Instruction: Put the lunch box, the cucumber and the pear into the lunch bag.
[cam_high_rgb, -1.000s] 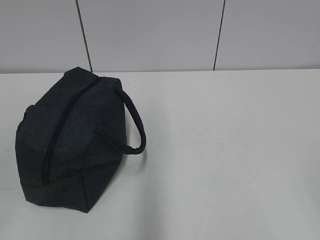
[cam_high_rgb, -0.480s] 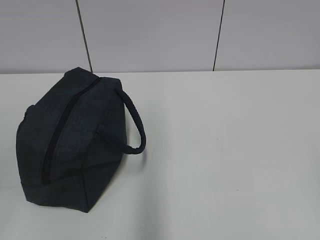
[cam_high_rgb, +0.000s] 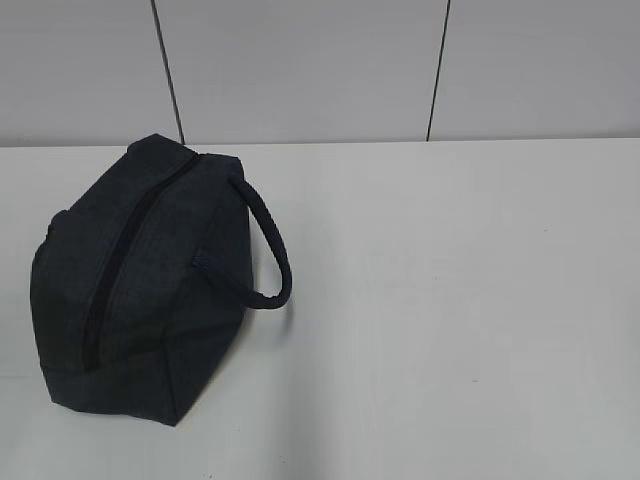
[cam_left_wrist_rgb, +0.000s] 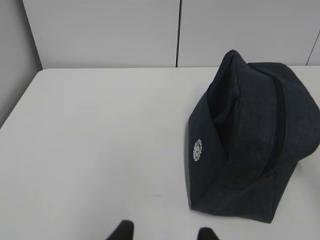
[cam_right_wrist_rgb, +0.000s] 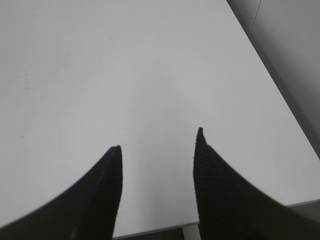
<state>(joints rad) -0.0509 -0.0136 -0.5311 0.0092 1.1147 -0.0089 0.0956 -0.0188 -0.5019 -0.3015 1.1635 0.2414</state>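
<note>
The dark navy lunch bag (cam_high_rgb: 135, 285) sits on the left of the white table, its long zipper along the top looking closed and its looped handle strap (cam_high_rgb: 270, 255) hanging to the right. It also shows in the left wrist view (cam_left_wrist_rgb: 250, 145), with a small white round logo on its end. The lunch box, cucumber and pear are out of view. My left gripper (cam_left_wrist_rgb: 164, 231) is open and empty, hovering left of the bag's near end. My right gripper (cam_right_wrist_rgb: 159, 140) is open and empty over bare table near its front right edge. Neither gripper shows in the exterior view.
The white table (cam_high_rgb: 450, 300) stretches to the right of the bag. A grey panelled wall (cam_high_rgb: 300, 70) stands behind it. The table's right edge and corner (cam_right_wrist_rgb: 280, 115) run beside my right gripper.
</note>
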